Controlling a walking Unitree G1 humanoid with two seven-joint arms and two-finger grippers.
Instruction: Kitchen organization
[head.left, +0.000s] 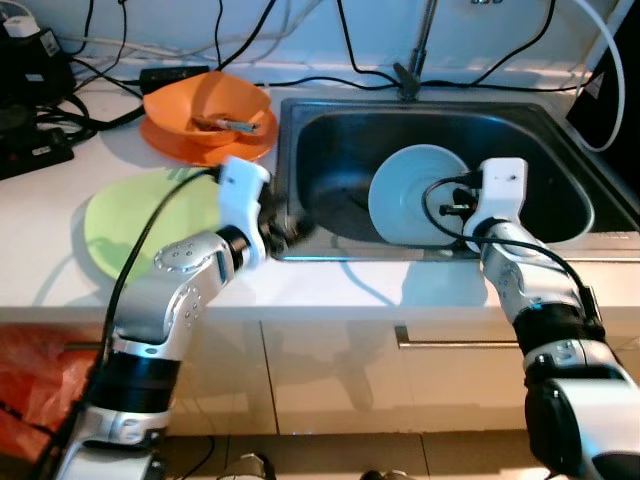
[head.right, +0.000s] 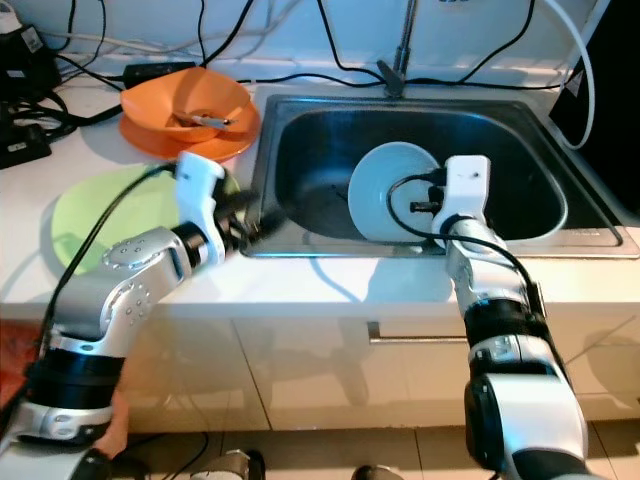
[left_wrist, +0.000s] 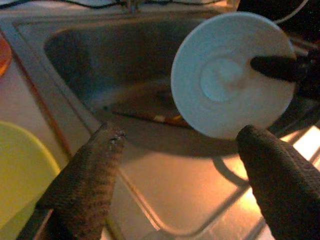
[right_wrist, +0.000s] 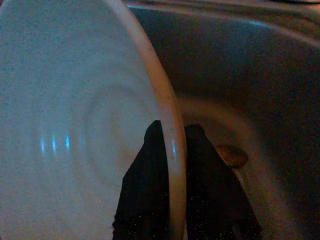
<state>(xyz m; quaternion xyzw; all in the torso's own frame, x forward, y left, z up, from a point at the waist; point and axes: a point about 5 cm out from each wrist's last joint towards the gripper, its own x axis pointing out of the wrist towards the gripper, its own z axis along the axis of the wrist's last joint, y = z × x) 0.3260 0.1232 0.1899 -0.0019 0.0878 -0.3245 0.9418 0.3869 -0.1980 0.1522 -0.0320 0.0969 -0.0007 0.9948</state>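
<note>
Right gripper (right_wrist: 170, 150) reaches into the sink (head.left: 330, 120), jaws clamped on rim of pale blue plate (head.left: 415, 190), held upright. Left gripper (left_wrist: 180, 150) hovers w/ jaws wide over sink edge, beside worktop (head.left: 60, 180).

A plate (head.left: 415, 195) stood on edge inside the sink (head.left: 560, 135), frame centre; a bowl (head.left: 207, 108) sat upper left, a flat plate (head.left: 140, 222) below it.

Seen from the head, forward and down over the counter (head.left: 330, 285) and sink (head.left: 560, 135), nearly identically in both eye views. From the left wrist, aimed across the sink's near rim at the pale plate (left_wrist: 230, 75), upper right of frame. From the right wrist, very close, along the plate's edge into the basin. Shared throughout: sink and plate.
</note>
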